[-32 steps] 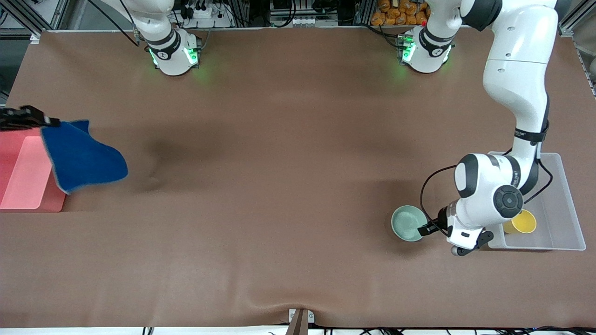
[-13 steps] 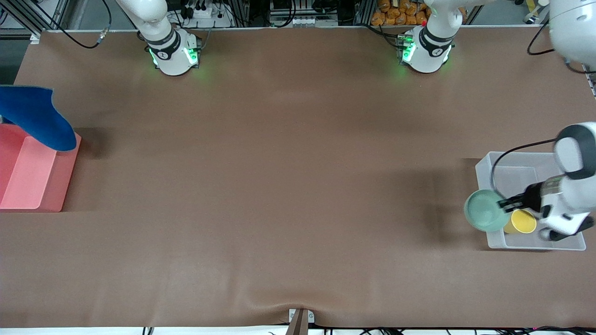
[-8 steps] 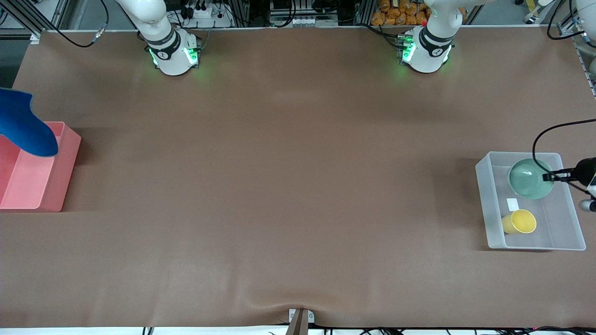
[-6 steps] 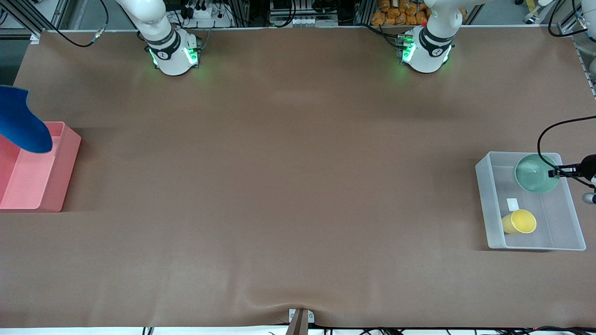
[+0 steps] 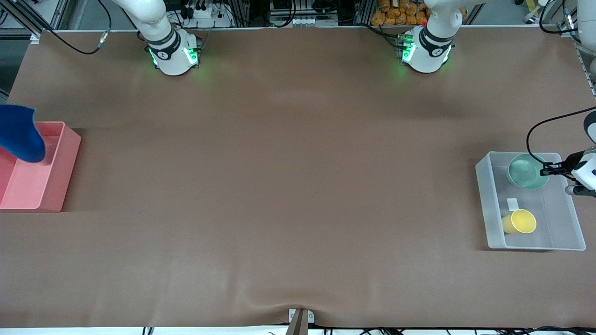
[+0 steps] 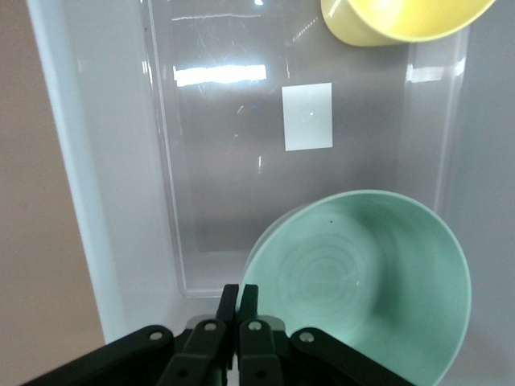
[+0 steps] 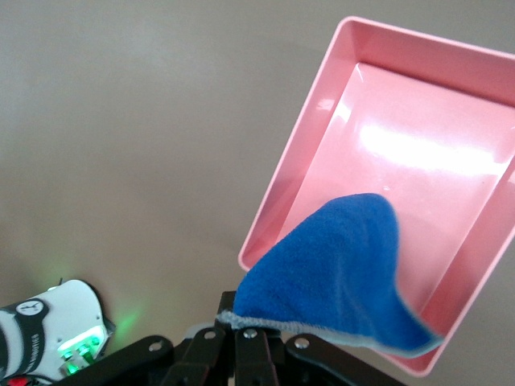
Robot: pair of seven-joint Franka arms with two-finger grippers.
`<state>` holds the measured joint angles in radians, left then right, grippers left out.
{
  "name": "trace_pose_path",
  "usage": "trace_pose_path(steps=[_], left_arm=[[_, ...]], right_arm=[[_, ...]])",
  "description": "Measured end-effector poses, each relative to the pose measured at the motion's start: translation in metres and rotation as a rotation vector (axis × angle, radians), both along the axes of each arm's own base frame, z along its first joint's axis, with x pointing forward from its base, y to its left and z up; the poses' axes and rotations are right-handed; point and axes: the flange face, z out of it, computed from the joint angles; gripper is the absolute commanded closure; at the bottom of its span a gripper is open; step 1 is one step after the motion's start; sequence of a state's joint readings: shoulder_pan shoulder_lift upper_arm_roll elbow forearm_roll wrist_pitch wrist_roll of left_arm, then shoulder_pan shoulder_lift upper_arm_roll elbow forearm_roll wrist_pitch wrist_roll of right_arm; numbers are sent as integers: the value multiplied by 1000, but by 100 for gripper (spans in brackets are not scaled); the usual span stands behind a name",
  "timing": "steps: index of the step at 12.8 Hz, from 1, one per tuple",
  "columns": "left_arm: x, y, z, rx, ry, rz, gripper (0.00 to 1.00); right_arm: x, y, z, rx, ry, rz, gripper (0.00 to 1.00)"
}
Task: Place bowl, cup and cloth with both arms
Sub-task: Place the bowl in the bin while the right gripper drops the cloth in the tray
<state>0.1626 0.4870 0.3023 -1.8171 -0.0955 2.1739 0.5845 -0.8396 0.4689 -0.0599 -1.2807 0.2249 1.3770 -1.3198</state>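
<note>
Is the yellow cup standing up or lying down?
Standing up. The cup rests on its base in the clear bin, its mouth showing.

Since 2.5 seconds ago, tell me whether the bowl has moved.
Yes. The bowl, pinched by the left gripper, went from the table into the clear bin, farther from the camera than the cup.

Glossy, smooth bowl [image 6: 378, 281] in a clear plastic bin [image 6: 105, 201] — fuzzy cloth [image 7: 330, 269] over shiny pink plastic tray [image 7: 322, 121], matt counter [image 5: 288, 186].

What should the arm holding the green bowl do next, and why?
Probably lower it a little and let go: the left gripper pinches the bowl by its rim over the clear bin, beside the cup.
</note>
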Motion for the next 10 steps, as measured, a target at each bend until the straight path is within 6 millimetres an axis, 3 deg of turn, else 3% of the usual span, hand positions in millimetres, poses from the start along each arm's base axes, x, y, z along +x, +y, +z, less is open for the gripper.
trace_pose_path(steps=[2, 4, 5, 6, 8, 9, 10], left_arm=[[-7, 1, -27, 26, -31, -19, 100], [-11, -2, -55, 37, -44, -19, 100], [-9, -3, -59, 41, -51, -21, 96], [-8, -4, -59, 41, -53, -28, 68], [-6, -4, -57, 42, -59, -57, 38], [-3, -7, -57, 42, -63, -67, 20], [2, -13, -55, 43, -69, -80, 0]], right_arm=[[24, 5, -29, -6, -5, 25, 100], [60, 26, -44, -31, -24, 73, 100], [72, 33, -56, -33, -26, 90, 100], [77, 34, -72, -23, -17, 93, 100], [77, 22, -116, -10, 0, 74, 100], [75, 17, -140, -3, 7, 69, 25], [73, 12, -160, 4, 10, 73, 0]])
